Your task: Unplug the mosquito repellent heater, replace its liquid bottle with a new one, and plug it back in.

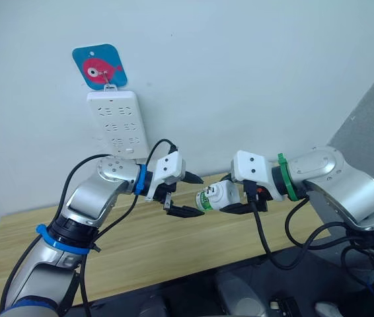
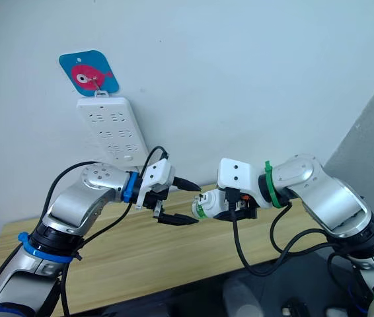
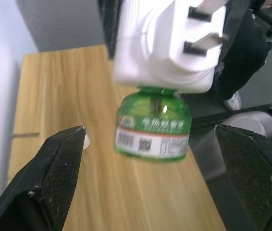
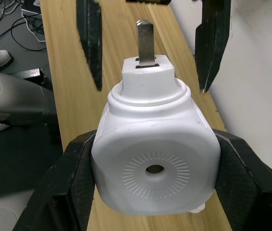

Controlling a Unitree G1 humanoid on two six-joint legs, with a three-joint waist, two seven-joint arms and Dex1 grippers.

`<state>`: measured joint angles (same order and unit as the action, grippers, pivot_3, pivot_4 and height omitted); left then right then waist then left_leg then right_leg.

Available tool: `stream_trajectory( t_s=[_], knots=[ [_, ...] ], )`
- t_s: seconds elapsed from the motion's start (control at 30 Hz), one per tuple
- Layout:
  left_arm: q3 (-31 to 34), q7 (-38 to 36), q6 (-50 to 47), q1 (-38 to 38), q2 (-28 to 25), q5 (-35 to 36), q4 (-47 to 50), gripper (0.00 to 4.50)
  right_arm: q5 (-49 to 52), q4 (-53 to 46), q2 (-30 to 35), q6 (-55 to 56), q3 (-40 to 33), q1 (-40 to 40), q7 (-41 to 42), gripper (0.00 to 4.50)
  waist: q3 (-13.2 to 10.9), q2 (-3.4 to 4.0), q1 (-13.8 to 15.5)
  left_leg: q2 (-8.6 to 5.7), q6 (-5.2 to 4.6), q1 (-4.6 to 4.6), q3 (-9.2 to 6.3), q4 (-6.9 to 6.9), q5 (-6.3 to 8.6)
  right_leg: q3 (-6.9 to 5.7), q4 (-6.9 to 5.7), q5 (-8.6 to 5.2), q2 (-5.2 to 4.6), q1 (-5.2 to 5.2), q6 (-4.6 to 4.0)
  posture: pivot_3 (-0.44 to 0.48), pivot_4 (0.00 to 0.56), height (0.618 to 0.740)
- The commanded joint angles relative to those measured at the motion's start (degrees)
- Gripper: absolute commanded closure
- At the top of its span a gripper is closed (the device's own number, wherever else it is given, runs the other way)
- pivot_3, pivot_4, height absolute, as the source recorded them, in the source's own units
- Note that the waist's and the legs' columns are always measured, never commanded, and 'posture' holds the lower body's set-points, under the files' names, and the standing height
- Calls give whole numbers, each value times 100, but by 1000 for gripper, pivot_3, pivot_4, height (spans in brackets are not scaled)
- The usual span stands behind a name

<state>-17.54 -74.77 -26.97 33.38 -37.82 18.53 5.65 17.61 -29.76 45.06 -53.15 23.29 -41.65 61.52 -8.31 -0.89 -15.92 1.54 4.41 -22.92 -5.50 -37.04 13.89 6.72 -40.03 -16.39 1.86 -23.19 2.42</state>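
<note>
At the centre of the left eye view the right gripper (image 1: 234, 201) holds the heater (image 1: 223, 195) in the air above the table (image 1: 127, 244), its two black fingers clamped on the heater's white sides. In the right wrist view those fingers (image 4: 64, 185) press against both flanks of the heater (image 4: 155, 159), whose face with the round vent hole looks toward the camera and whose metal prongs (image 4: 145, 42) point up in the frame. A green bottle (image 1: 205, 199) is screwed into the end of the heater that faces the left arm; the left wrist view shows it hanging from the white body, with a white label (image 3: 153, 142) around it and the prongs (image 3: 204, 30) at the upper right of that frame.

The left gripper (image 1: 193, 195) sits just left of centre, level with the bottle, its fingers wide apart. In the left wrist view one finger (image 3: 54, 178) stands at the lower left and the other at the lower right, with the bottle (image 3: 154, 126) between them and touching neither.

On the wall in the upper left hangs a white power strip (image 1: 117, 124), below a blue tag with a pink fish (image 1: 100, 66). A small white thing (image 3: 86, 141) lies on the table beside the left finger; I cannot tell what it is.
</note>
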Motion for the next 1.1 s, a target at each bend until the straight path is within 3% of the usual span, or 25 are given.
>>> stream_trajectory(
  t_s=[0.03,0.37,0.5,0.63,1.0,1.03,1.1],
  knots=[
    [-89,-132,216,19,3,-104,5,0,36,-204,-24,13,-59,-116,-68,1526,0,0,-1,0,0,0,0,0,0,0,0,0,0,0,0,-291,79,740],
    [-78,60,200,144,251,-213,-133,0,226,-194,-118,-240,-93,-203,-123,1526,3,0,-1,0,0,-1,-1,-1,0,0,0,0,0,0,0,-288,77,740],
    [-118,-55,176,150,193,-220,-110,860,236,-105,-151,-251,-86,-244,-141,1526,4,1,-1,0,0,-1,-1,-1,0,0,0,0,0,0,0,-288,77,740],
    [-98,-70,75,130,203,-191,-50,2184,224,-51,-160,-213,-71,-259,-151,1526,4,1,-1,0,0,-1,-1,-1,0,-1,0,0,0,0,0,-287,76,740],
    [-21,-3,171,89,277,-212,-122,2255,289,-18,-168,-233,-162,-278,-120,1526,4,1,0,0,0,-1,-1,-1,0,-1,0,0,0,0,0,-288,82,740],
    [-5,-7,191,71,273,-202,-130,2255,302,-18,-147,-225,-199,-260,-112,786,4,1,0,0,0,-1,-1,-1,0,-1,0,0,0,0,0,-288,81,740],
    [30,-8,174,35,270,-155,-133,2255,338,-22,-106,-241,-267,-227,-110,151,4,1,0,0,0,-1,-1,-1,0,-1,0,0,0,0,0,-288,81,740]
  ],
)
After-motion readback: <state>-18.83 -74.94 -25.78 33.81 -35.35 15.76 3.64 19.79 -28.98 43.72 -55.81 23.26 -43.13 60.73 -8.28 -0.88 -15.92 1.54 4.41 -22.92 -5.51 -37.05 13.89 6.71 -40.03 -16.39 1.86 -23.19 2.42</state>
